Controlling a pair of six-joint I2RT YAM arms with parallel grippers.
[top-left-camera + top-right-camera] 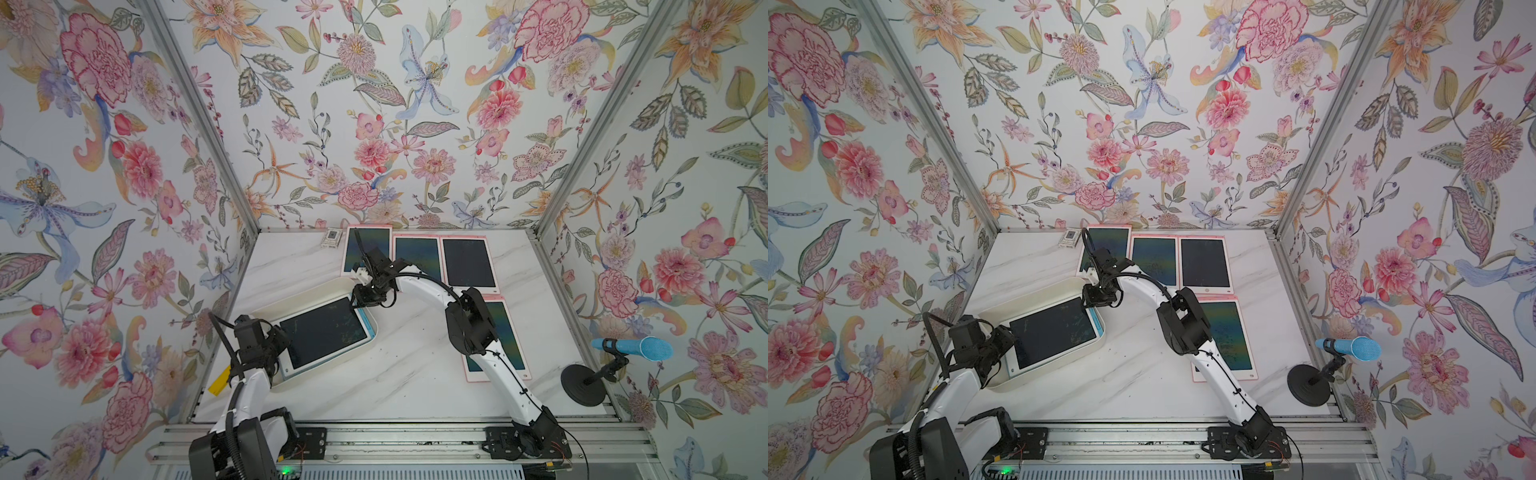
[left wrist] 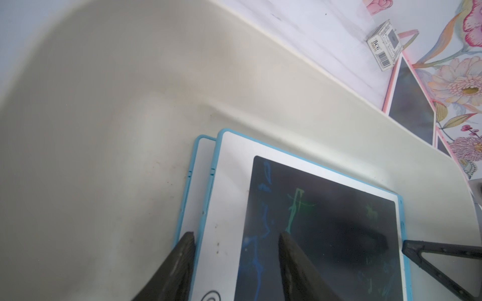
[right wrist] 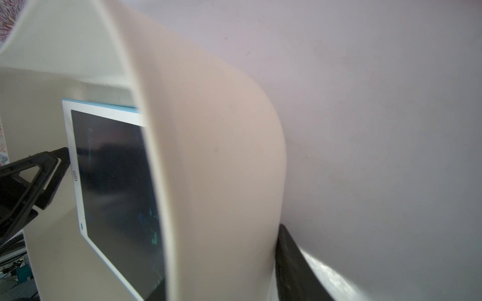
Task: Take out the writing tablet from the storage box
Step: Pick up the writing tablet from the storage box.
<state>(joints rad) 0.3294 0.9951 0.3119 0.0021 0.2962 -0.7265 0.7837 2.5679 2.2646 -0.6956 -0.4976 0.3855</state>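
Left gripper [image 2: 234, 235] is reaching into the near end of the storage box [image 1: 307, 293], its jaws standing apart astride the button end of the writing tablet [image 1: 322, 332]. One fingertip [image 2: 285, 245] is resting on the dark, scribbled screen. The other is sitting just off the edge, over a second blue-edged tablet [image 2: 197, 182] lying beneath. Both tablets are lying inside the box, which is sitting on the left side of the marble table [image 1: 415, 382].

At the box's far corner the right gripper [image 1: 363, 297] is straddling the wall. Its outer finger [image 3: 294, 265] is lying against the outside, but the rim is hiding the inner one from its own wrist camera, so a squeeze cannot be confirmed.

Beyond, four pink-framed tablets [image 1: 467, 262] are lying on the table, three of them partly hidden by the right arm [image 1: 419, 286].
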